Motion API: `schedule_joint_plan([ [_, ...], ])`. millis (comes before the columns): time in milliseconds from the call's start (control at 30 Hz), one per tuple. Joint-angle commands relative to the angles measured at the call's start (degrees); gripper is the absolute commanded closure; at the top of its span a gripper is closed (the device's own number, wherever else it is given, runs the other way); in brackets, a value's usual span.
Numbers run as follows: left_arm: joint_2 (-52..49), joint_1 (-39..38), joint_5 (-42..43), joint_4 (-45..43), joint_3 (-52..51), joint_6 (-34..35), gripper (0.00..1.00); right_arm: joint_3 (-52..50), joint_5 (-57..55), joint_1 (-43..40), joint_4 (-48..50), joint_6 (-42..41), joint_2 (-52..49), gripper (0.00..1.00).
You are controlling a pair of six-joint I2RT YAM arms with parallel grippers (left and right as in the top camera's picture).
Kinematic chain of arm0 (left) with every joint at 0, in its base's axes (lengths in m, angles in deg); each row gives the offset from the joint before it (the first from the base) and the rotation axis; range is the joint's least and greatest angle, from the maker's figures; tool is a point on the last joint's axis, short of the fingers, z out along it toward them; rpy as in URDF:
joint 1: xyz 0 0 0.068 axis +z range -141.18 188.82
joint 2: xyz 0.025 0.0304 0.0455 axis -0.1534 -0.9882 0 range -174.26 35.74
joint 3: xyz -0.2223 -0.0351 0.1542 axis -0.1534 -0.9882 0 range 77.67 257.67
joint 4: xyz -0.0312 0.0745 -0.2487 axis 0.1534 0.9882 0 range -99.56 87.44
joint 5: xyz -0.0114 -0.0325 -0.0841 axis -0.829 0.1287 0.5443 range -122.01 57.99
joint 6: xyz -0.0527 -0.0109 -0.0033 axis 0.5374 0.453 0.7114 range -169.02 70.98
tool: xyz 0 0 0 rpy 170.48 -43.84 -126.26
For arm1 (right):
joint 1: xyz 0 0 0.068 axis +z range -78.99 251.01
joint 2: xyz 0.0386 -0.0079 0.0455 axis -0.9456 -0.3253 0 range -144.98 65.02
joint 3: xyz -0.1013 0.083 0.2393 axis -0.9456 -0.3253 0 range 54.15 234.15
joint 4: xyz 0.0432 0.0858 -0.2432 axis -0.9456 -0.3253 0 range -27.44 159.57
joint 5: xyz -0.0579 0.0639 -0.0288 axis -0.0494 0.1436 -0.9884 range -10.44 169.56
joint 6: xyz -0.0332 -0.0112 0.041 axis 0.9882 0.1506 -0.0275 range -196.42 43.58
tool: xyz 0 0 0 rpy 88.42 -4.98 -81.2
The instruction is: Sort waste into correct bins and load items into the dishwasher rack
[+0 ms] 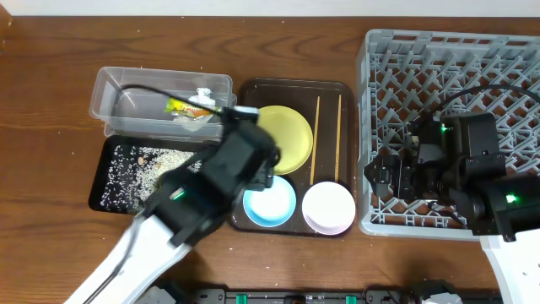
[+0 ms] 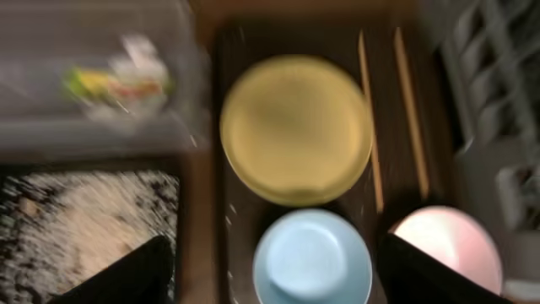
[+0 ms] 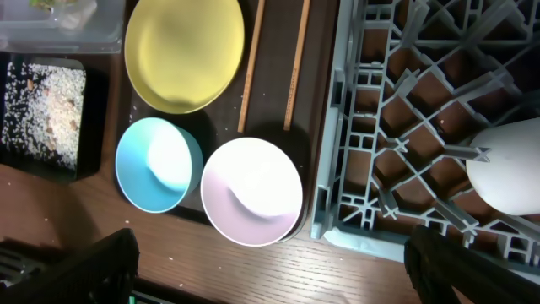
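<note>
Overhead, we find the yellow plate point(image 1: 284, 138), light blue bowl point(image 1: 270, 203), pink-white bowl point(image 1: 328, 207) and two chopsticks point(image 1: 318, 139) lying on the dark brown serving tray point(image 1: 253, 89). Left of that tray, the clear tub point(image 1: 110, 93) holds the snack wrapper point(image 1: 181, 107) and the black tray point(image 1: 99, 181) holds rice crumbs point(image 1: 143, 165). The dishwasher rack point(image 1: 371, 127) stands to the tray's right. Our left gripper point(image 2: 278, 270) hangs over the tray and our right gripper point(image 3: 287, 270) over the rack, both with fingers spread wide

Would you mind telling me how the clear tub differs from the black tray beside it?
The clear tub is see-through with tall walls; the black tray is opaque and shallow. The tub holds a snack wrapper and white paper; the tray holds pale crumbs. Both are rectangular.
</note>
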Motion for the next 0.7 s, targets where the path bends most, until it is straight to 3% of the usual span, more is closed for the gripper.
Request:
schedule_joint_plan([
  [0,3.69,0.02,-4.04,1.20,0.24,-1.88,0.18,-0.02,0.42,0.52,0.00,0.57,0.00,0.01],
  [267,8.22,0.02,-4.07,1.31,0.22,-1.92,0.13,-0.02,0.42,0.52,0.00,0.57,0.00,0.01],
  [367,8.11,0.04,-4.31,5.18,0.22,-2.01,0.12,-0.02,0.42,0.52,0.00,0.59,0.00,0.01],
  [467,9.35,0.35,-8.15,5.90,-0.37,-3.23,0.11,-0.02,0.42,0.52,0.00,0.57,0.00,0.01],
  [667,19.82,10.10,-5.75,-4.50,-7.58,-4.98,0.11,-0.02,0.42,0.52,0.00,0.59,0.00,0.01],
])
